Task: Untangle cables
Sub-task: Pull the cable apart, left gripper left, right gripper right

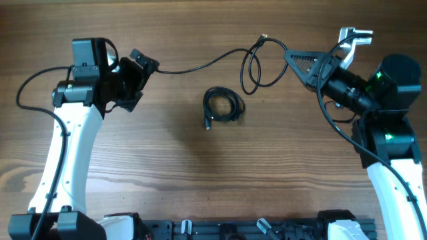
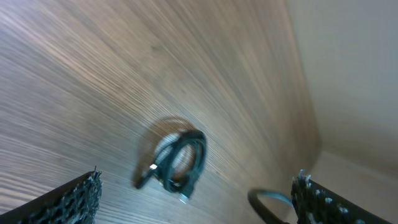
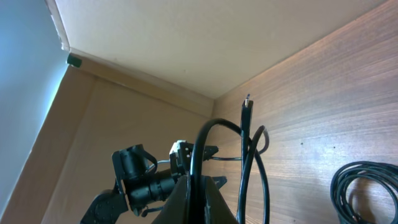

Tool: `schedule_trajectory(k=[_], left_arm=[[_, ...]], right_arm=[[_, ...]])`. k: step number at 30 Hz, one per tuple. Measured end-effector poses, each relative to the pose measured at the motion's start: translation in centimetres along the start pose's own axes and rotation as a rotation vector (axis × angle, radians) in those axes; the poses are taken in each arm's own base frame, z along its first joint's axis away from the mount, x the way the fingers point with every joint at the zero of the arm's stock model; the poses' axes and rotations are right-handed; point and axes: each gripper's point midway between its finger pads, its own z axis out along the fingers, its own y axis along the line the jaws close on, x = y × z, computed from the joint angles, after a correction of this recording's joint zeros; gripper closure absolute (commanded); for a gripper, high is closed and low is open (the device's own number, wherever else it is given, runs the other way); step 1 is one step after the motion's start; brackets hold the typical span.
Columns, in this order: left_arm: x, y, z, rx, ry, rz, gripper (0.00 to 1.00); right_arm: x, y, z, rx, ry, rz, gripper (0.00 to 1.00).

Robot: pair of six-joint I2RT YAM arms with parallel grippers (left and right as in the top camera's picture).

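Note:
A long thin black cable stretches across the back of the table. It makes a loop near its right end, and its small plug points away. My right gripper is shut on this cable beside the loop; in the right wrist view the cord rises out of the shut gripper. A second cable, a small coil, lies at mid-table, blurred in the left wrist view. My left gripper stands wide open with nothing between its fingers, the long cable's left end just beside it.
The wooden table meets a pale wall at the back. Thick black arm wires hang along each arm. The left arm shows in the right wrist view.

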Motion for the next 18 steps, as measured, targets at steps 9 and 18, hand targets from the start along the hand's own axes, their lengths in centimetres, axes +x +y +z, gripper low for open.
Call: schedule_trajectory(k=[9, 18], left_arm=[[0.6, -6.6, -1.1, 0.314, 0.071, 0.157, 0.0], [-2.8, -3.5, -0.5, 0.135, -0.116, 0.012, 0.0]], right_arm=[[0.3, 0.1, 0.0, -0.01, 0.02, -0.003, 0.96], [1.3, -1.5, 0.0, 0.048, 0.055, 0.07, 0.96]])
